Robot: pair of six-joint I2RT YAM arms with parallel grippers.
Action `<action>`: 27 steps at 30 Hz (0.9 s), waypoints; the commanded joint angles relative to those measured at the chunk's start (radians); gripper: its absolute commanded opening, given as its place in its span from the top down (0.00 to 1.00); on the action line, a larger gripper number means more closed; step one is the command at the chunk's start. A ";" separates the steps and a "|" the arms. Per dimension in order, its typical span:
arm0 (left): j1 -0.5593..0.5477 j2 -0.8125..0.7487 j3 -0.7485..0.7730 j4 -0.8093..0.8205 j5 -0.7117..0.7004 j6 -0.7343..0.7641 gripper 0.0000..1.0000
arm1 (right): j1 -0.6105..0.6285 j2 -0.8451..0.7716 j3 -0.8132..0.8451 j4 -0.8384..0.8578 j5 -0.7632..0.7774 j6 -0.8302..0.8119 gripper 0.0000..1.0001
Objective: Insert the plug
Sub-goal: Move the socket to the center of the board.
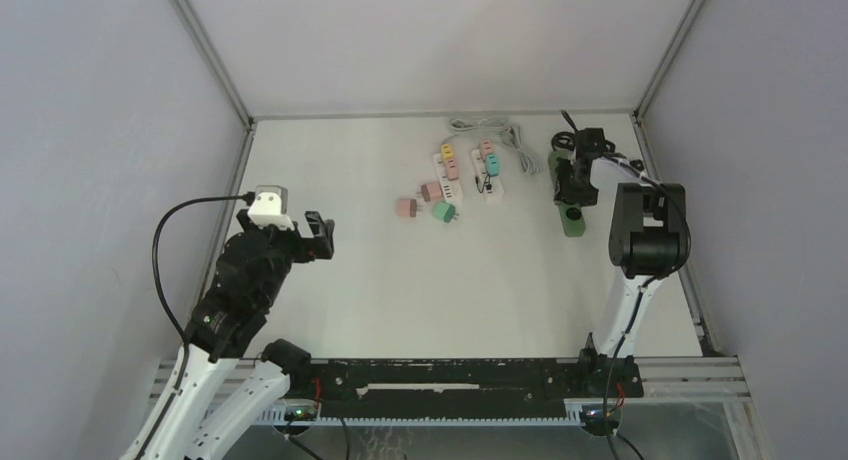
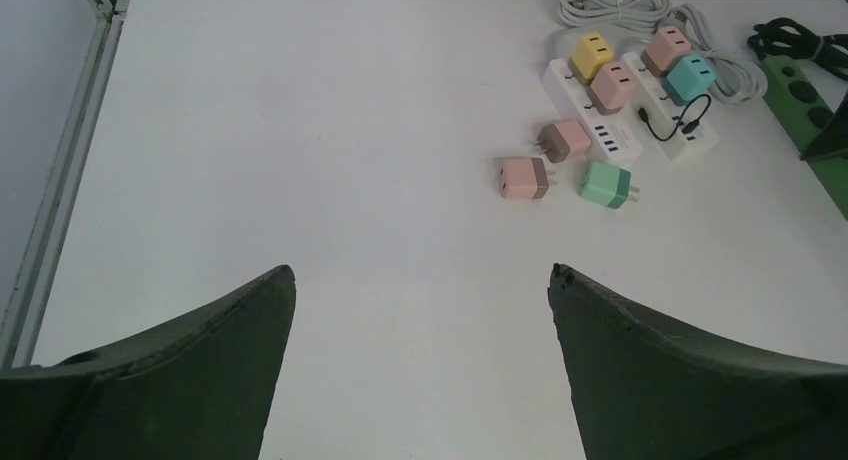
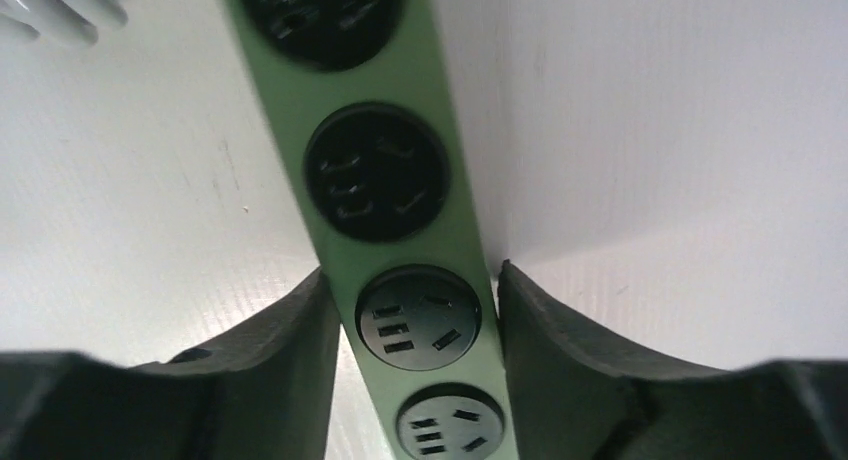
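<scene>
"Fingers: how do they stand?"
"My left fingers hang spread and empty; my right fingers clamp the green power strip. Loose plugs lie beside white strips on the tabletop, lettering unreadable."

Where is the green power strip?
In the top view, the green power strip lies far right on the table, beside the white strips, the right gripper straddling it.

The right gripper straddles a green power strip, its dark fingers close against either edge; actual pressure cannot be judged. Four round black sockets run along the strip. A white cable shows at the top-left corner.
</scene>
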 commanded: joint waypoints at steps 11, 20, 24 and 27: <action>0.008 -0.051 -0.033 0.036 0.012 0.009 0.00 | 0.049 -0.418 -0.404 -0.150 0.107 0.228 0.67; 0.021 -0.038 -0.040 0.051 0.039 -0.028 0.00 | 0.269 -0.723 -0.552 -0.243 0.101 0.370 0.70; 0.033 -0.045 -0.044 0.061 0.050 -0.042 0.00 | 0.452 -0.793 -0.566 -0.283 0.137 0.456 0.72; 0.036 -0.055 -0.052 0.067 0.052 -0.049 0.00 | 0.593 -0.829 -0.580 -0.289 0.174 0.529 0.74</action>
